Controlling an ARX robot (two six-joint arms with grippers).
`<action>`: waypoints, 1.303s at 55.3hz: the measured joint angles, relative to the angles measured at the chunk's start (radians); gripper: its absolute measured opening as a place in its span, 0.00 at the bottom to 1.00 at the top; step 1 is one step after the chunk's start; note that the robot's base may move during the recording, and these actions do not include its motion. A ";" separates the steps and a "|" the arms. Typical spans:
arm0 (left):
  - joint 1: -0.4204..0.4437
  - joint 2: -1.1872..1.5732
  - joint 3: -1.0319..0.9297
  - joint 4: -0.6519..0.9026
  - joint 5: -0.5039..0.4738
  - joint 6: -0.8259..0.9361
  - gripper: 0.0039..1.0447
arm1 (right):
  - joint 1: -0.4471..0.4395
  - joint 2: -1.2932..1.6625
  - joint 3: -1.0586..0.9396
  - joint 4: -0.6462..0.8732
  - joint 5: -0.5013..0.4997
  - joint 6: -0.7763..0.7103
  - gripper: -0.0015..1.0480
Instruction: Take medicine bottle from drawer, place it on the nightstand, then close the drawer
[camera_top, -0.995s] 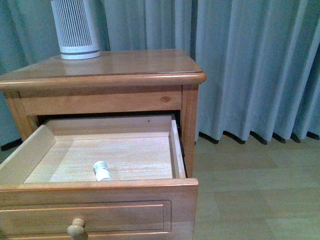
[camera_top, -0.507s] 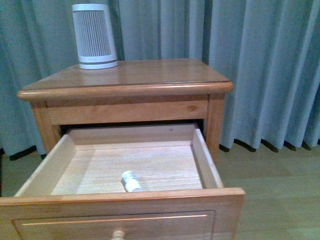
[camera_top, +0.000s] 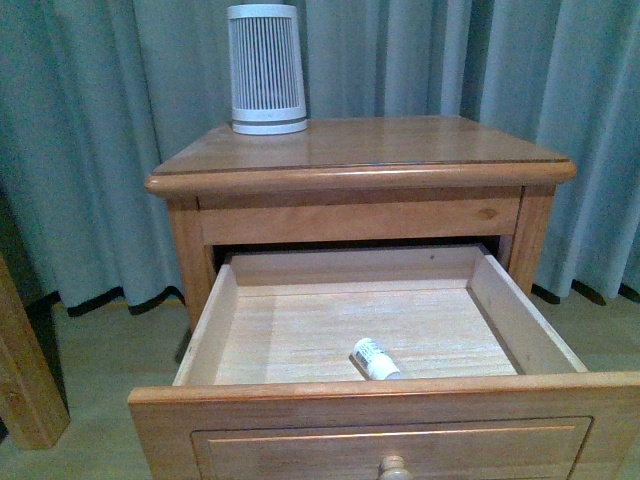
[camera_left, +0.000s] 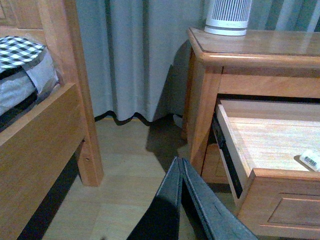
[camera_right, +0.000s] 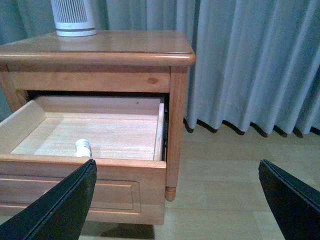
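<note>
1. Black left gripper (camera_left: 181, 162) is pinched closed with nothing in it; right gripper (camera_right: 176, 166) is spread wide, empty too.
2. Drawer (camera_top: 350, 392) is pulled way out, knob side closest.
3. Medicine bottle (camera_top: 376, 360) lies on its side inside, just behind the front panel.
4. Nightstand (camera_top: 400, 150) top carries a ribbed white cylinder (camera_top: 266, 68) at its back-left corner.
5. Teal curtain (camera_top: 100, 150) hangs behind.

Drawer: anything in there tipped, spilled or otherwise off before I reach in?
Only the medicine bottle: it lies on its side, skewed, close behind the front panel of the open drawer, not standing. No spill or damage shows; the ribbed cylinder on the nightstand stands upright.
</note>
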 joint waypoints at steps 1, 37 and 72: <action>0.000 -0.008 0.000 -0.005 0.000 0.000 0.03 | 0.000 0.000 0.000 0.000 0.000 0.000 0.93; 0.000 -0.246 0.000 -0.246 0.000 0.002 0.03 | 0.161 1.125 0.970 -0.083 -0.088 0.185 0.93; 0.000 -0.246 0.000 -0.246 0.000 0.002 0.03 | 0.387 2.036 1.558 -0.317 0.047 0.140 0.93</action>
